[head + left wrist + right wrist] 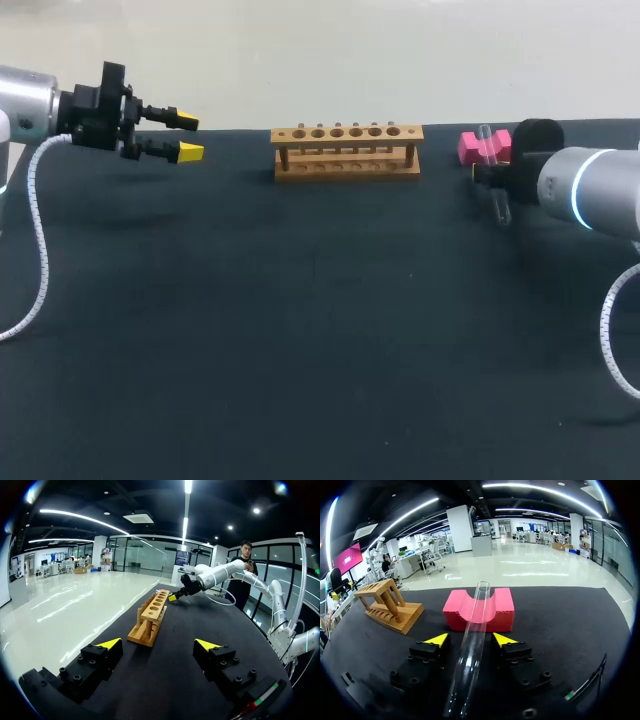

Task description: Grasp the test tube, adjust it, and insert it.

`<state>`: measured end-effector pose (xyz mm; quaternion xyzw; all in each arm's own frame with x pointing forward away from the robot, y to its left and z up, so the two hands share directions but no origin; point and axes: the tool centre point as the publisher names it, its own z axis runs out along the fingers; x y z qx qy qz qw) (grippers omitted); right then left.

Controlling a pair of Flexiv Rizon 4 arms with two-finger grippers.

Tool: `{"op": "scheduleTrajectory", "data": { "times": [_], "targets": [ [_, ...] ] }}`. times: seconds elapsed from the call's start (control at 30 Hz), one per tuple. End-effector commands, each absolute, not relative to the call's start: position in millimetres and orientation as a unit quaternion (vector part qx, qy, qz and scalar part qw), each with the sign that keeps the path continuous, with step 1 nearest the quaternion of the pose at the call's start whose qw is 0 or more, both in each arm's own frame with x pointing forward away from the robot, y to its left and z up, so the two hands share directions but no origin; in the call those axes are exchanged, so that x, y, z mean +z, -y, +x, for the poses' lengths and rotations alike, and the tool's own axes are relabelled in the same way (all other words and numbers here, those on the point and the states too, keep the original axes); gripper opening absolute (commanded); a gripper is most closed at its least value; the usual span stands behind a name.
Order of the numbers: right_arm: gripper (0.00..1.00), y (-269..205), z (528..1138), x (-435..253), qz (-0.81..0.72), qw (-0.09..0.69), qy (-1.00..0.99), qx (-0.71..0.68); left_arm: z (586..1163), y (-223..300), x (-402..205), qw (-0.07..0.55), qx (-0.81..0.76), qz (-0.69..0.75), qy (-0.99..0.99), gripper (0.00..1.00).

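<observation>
Test tube [478, 605] lay right of the wooden rack [347, 152], far end resting in the groove of the pink block [503, 613], body running back between the right gripper [470, 640] fingers and on under the wrist. Right jaws were apart, straddling the tube. Dark gaps showed on both sides, wider at one finger, so no clamp was seen. Right arm [590, 190] came in further right of the rack and hid most of its own fingers in the head view; only a fingertip and the tilted tube poked out beside the block. The block sat between rack and arm, close to the rack's right end but not touching. Left gripper [188, 136] hung well left of the rack, above the dark table [320, 330], jaws wide apart and holding nothing, pointing toward the rack. All visible rack holes looked unfilled. Bare cloth lay between rack and left gripper.
</observation>
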<state>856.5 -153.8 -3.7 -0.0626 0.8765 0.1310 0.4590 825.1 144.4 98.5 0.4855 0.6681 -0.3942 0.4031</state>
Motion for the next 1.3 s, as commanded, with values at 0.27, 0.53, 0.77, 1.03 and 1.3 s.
{"op": "scheduleTrajectory", "data": {
  "times": [0.27,0.53,0.77,1.03,1.3],
  "targets": [
    [0.22,154,860,-6,-0.061,0.452,-0.880,0.131,826,-145,97,0.404,-0.395,0.487,-0.666,1.00],
    [0.00,154,854,-1,-0.048,0.446,-0.885,0.123,826,-145,97,0.404,-0.395,0.487,-0.666,1.00],
    [0.00,153,847,11,-0.023,0.442,-0.890,0.106,826,-145,97,0.404,-0.395,0.487,-0.666,1.00],
    [0.00,147,833,40,0.015,0.440,-0.895,0.075,826,-145,97,0.404,-0.395,0.487,-0.666,1.00],
    [0.00,128,814,72,0.058,0.436,-0.897,0.049,826,-145,97,0.404,-0.395,0.487,-0.666,1.00]
  ]
}}
